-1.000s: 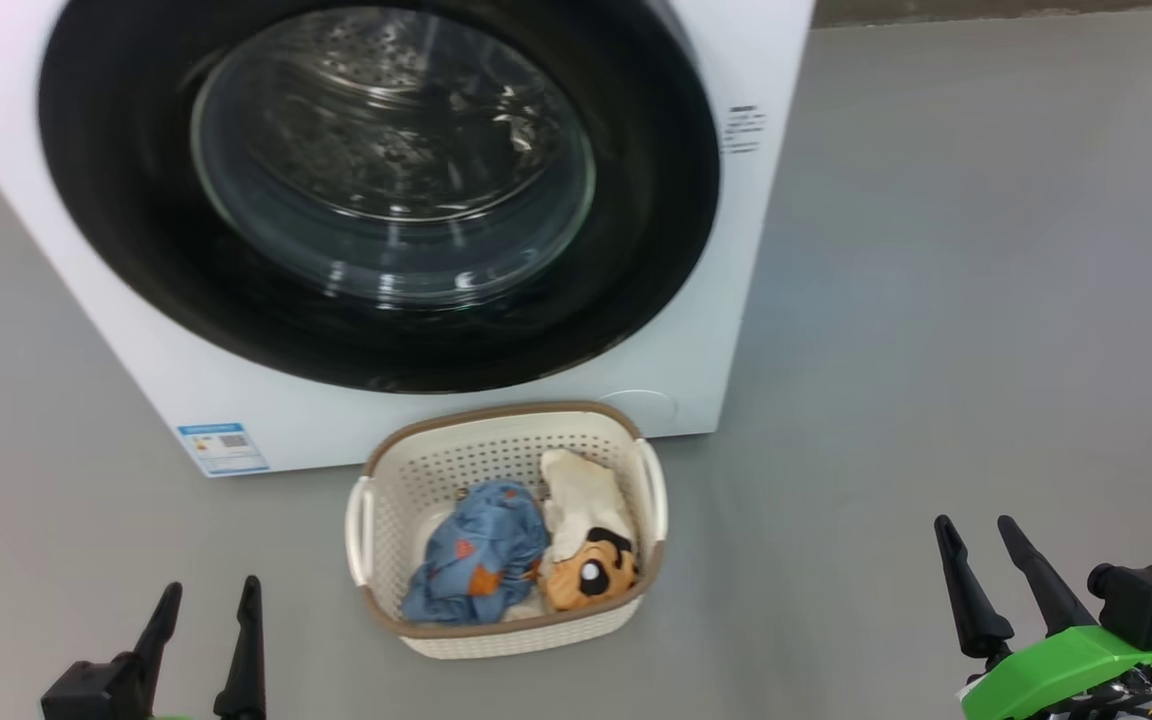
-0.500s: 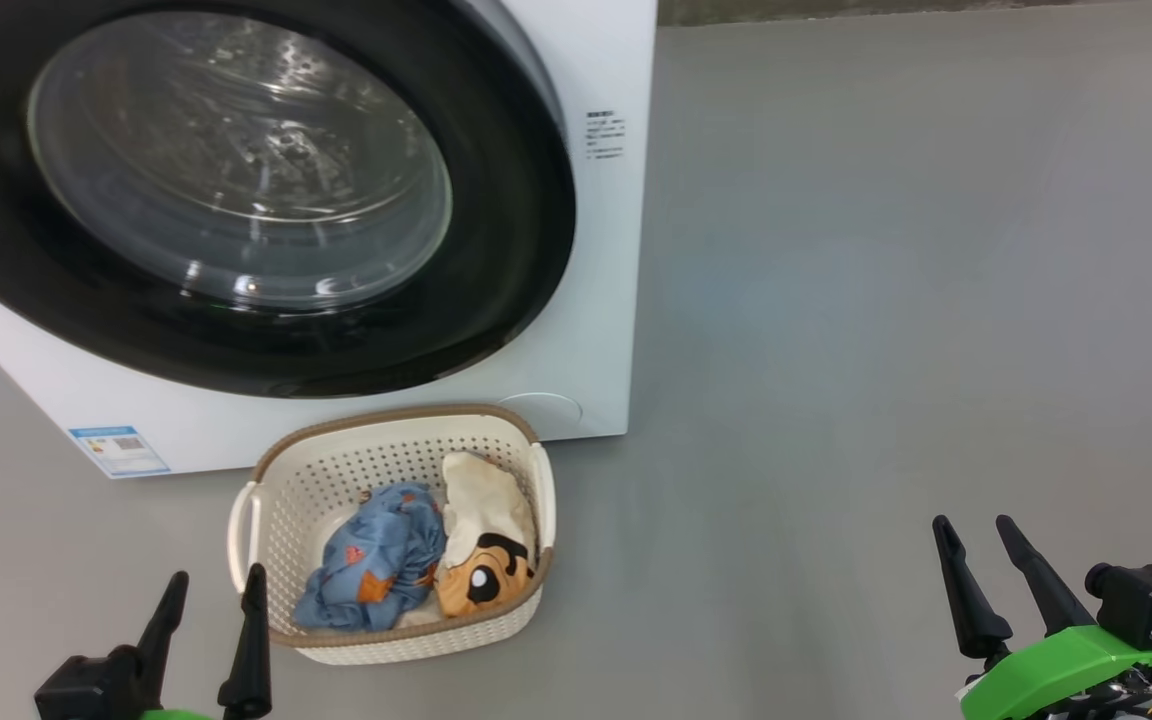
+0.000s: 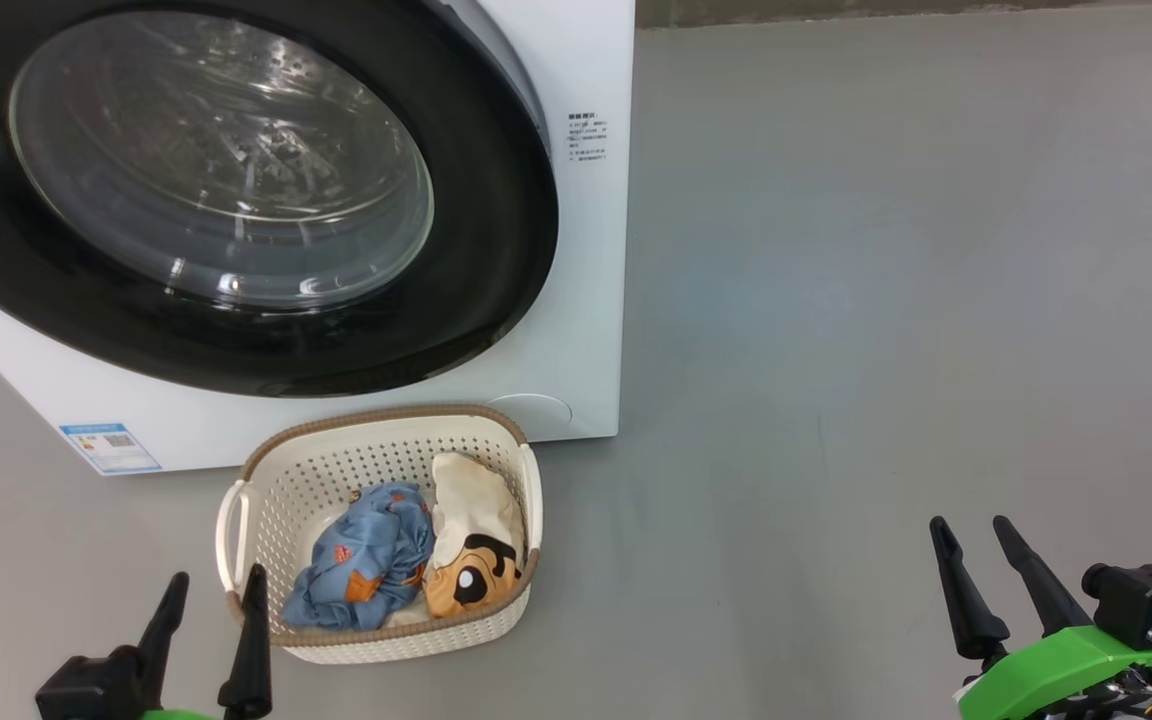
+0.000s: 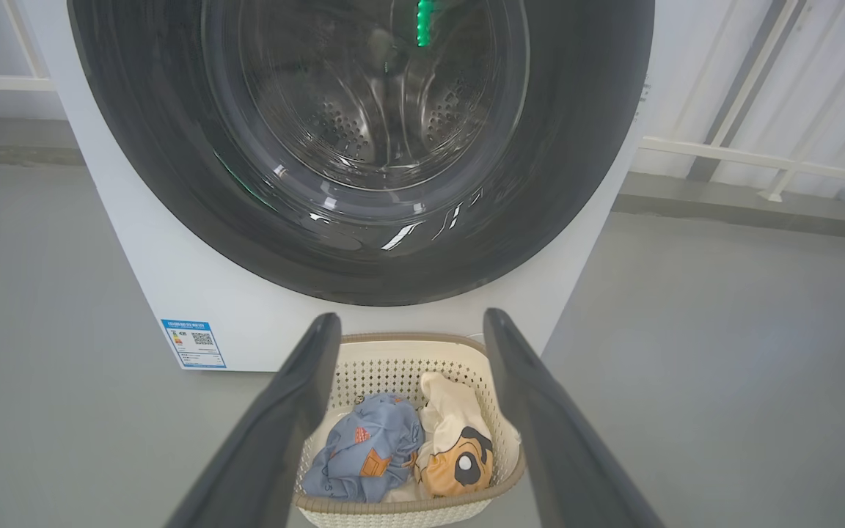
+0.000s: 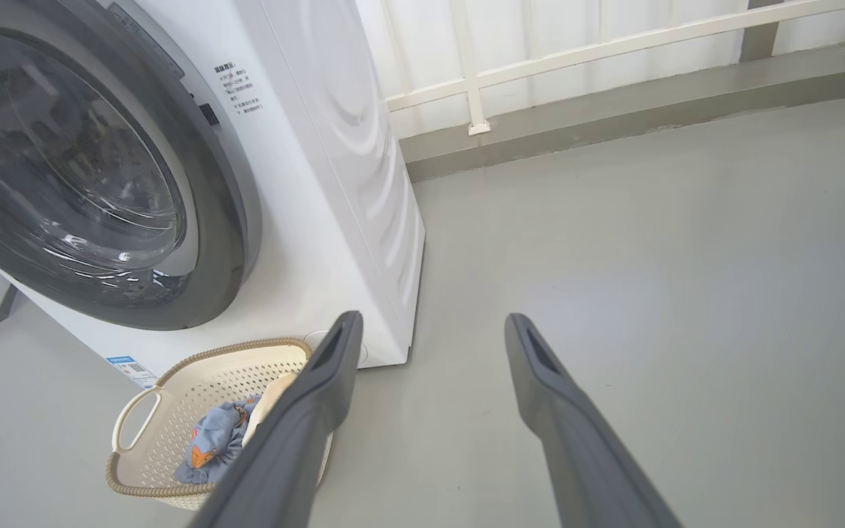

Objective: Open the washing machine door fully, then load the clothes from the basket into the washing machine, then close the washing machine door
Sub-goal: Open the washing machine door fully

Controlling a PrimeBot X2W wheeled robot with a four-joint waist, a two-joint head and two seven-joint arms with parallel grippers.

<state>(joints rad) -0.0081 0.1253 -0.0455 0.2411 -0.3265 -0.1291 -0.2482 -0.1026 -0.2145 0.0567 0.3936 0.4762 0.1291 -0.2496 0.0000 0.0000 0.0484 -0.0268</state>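
At lower left of the head view, left gripper [image 3: 216, 578] sits low, fingers pointing up, spread apart, nothing between them. Its wrist camera looks between the fingers straight at the basket, with the door behind it; no contact visible. Washing machine [image 3: 581, 300] fills the upper left, white body standing on the grey floor [image 3: 886, 300], blue label [image 3: 108, 447] at its lower left corner. Door [image 3: 481, 250] is slightly ajar, its right edge standing off the front: wide black rim, bulging glass window [image 3: 216, 170], perforated steel drum visible through the glass. Basket [image 3: 376, 413] stands on the floor just in front of the machine, below the door's lower edge, upright, one handle on each side. Whether it touches the cabinet I can't tell. Clothes are both inside it, bunched up and touching: blue garment [image 3: 366, 560] with orange prints on the left, cream garment [image 3: 471, 515] on the right, cartoon face toward the near rim. Small printed text block [image 3: 586, 137] is on the front panel right of the door, and a round cover [image 3: 534, 410] at the lower right corner. Bare floor to the right of the machine; right wrist view shows a white railing [image 5: 540, 59] along the far wall. Right gripper [image 3: 971, 525] at lower right, green mount below it, fingers spread, holding nothing, well apart from basket and machine.
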